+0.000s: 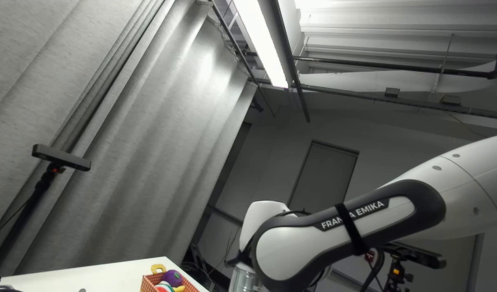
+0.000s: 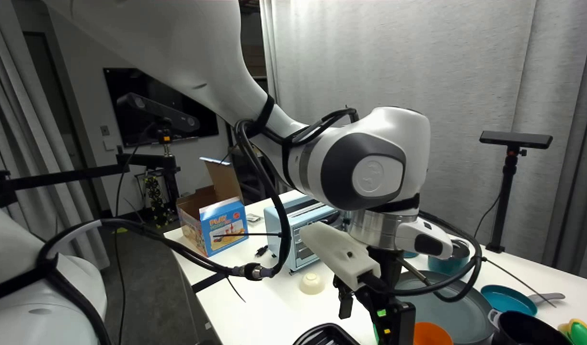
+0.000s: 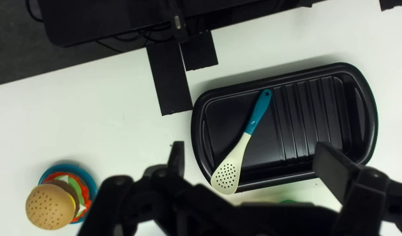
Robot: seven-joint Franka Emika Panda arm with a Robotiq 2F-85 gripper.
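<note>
spoon [image 3: 243, 144], teal handle, cream perforated head, slanting across glossy black half-ribbed tray [image 3: 306, 121], hand [image 3: 248, 144] above with jaws apart

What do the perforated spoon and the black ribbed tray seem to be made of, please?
Perforated spoon: probably satin plastic, from its even cream and teal colouring and soft sheen; silicone is possible. Black ribbed tray: perhaps glossy coated metal, from the pale gleams along its rim and ribs, though plastic can't be excluded.
</note>
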